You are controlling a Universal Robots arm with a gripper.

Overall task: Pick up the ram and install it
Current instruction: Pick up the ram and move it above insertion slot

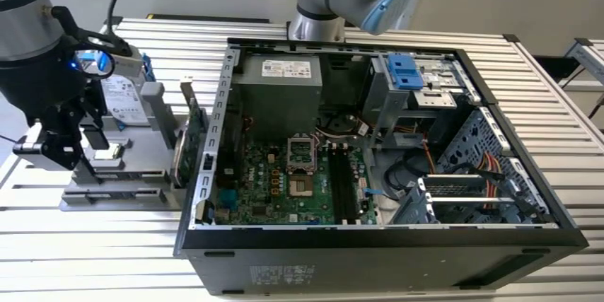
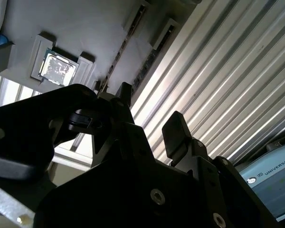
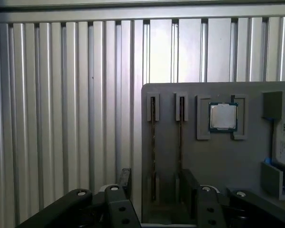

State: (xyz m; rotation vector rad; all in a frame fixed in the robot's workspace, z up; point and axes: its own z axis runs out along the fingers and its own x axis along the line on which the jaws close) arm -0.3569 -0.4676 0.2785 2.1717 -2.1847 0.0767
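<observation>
Overhead, the robot's black metal gripper hangs wide open and empty above the thin, dark ram, standing edgewise in a slotted matte-grey holder that also seats a square silver processor, on a ribbed aluminium tabletop.

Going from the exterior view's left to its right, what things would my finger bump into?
claw → silver hard drive → green card standing on edge → motherboard → metal drive cage
</observation>
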